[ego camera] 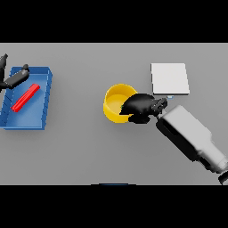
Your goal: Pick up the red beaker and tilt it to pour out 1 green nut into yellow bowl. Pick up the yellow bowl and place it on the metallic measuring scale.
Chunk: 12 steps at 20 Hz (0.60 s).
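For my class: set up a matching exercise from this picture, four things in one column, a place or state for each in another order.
Things:
1. red beaker
2. yellow bowl
3. measuring scale
4. left hand

Places:
A. bare, beyond the bowl to the right
B. at the tray's far left corner
C. lying in the blue tray
D. gripped at its rim by the right hand

Pairs: 1-C, 2-D, 3-A, 4-B

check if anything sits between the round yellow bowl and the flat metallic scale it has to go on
Nothing visible does. The round yellow bowl sits just left of the flat pale metallic scale, with only bare grey table between them. The right hand is curled over the bowl's right rim, on the scale's side, but it is the carrier.
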Motion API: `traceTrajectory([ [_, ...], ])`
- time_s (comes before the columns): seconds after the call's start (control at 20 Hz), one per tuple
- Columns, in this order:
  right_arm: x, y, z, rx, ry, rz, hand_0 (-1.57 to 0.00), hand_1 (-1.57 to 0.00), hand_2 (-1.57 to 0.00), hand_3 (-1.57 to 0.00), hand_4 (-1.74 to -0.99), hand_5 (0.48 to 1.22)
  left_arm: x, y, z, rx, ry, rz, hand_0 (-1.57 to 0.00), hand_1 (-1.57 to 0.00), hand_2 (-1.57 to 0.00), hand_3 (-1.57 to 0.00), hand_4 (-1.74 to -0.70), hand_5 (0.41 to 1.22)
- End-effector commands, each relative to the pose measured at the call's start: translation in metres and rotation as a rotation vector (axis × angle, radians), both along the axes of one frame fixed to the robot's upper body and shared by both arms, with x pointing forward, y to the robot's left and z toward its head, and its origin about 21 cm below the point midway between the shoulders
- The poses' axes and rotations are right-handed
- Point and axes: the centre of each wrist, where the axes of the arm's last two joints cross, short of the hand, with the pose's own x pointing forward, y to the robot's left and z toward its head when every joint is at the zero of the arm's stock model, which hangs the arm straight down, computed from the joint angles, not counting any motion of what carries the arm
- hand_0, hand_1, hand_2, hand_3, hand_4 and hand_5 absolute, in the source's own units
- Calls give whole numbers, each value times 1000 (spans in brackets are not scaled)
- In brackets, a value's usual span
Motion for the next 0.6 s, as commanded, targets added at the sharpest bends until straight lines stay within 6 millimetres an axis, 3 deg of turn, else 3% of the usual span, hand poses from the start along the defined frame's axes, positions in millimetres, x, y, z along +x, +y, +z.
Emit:
traceTrajectory([
  [0.0, 1, -4, 6, 7, -1, -4, -1534, -1531, -1490, -1192, -1729, 1212, -1, 0, 1, 2, -7, -2, 1, 1, 1, 1, -801, 724],
  [0.15, 0, -6, 29, 1, -34, -4, -1552, -1551, -1506, -1377, -1731, 1216, 1, 5, 0, 8, 8, 7, 1, 1, 1, 1, -798, 721],
  [0.35, 3, -14, 62, -12, -101, -56, -1563, -1563, -1544, -1308, -1724, 1219, 0, 2, -2, 4, 0, 8, 1, 1, 1, 1, -800, 722],
  [0.55, 3, -24, 72, -14, -98, -91, -1568, -1568, -1560, -1248, -1720, 1219, 0, 2, 2, 4, -8, 0, 1, 1, 1, 1, -805, 723],
])
